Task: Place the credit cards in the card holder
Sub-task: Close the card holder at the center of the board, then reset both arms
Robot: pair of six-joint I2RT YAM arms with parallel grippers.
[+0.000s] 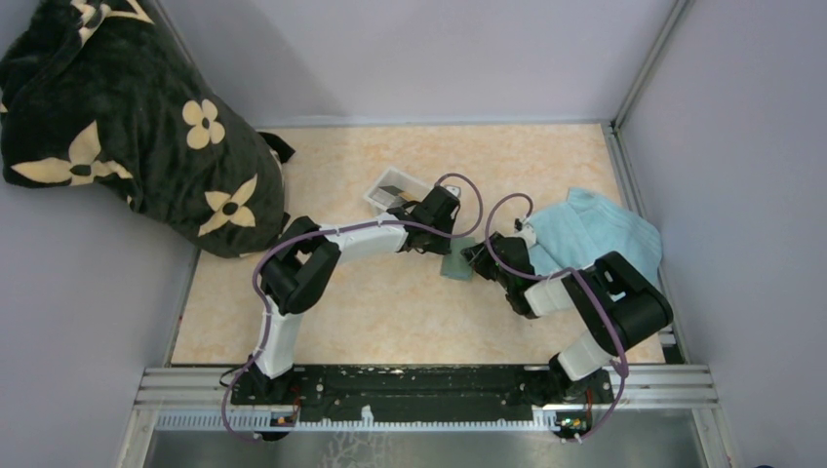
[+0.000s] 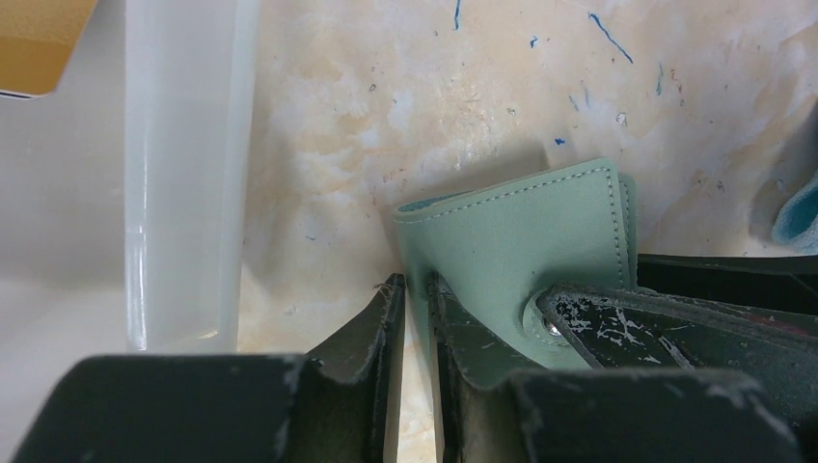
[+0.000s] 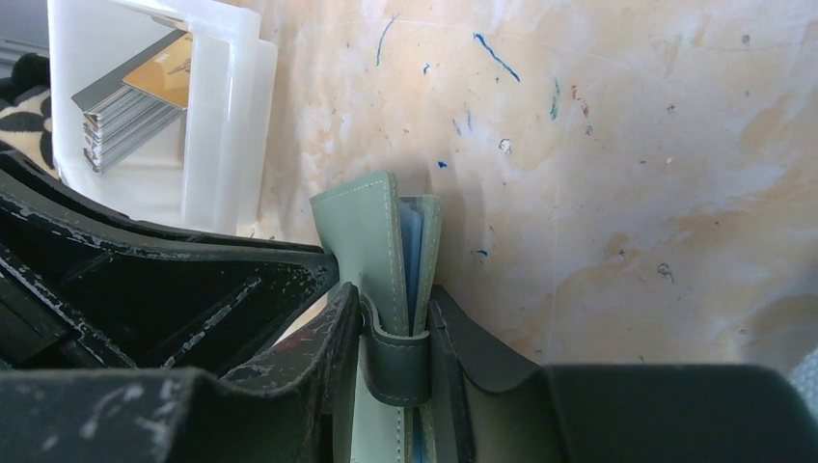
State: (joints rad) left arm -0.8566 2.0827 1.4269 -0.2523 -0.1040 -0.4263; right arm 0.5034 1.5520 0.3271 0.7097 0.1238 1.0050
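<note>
Right gripper (image 3: 386, 301) clamped across closed card holder (image 3: 362, 231) at its strap, likely pressing the clasp shut. Left gripper (image 2: 413, 286) nearly together at cover edge; grip unclear.

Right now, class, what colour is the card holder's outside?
The card holder is grey-green, clearest in the left wrist view.

Top camera: fixed, high behind my arms' bases, facing down over the whole tabletop (image 1: 390, 322). Wrist cameras: close, low, looking forward past the left tool (image 2: 413, 287) and right tool (image 3: 391, 301). All three share the card holder (image 1: 456, 263) and white tray (image 1: 374, 199).
</note>
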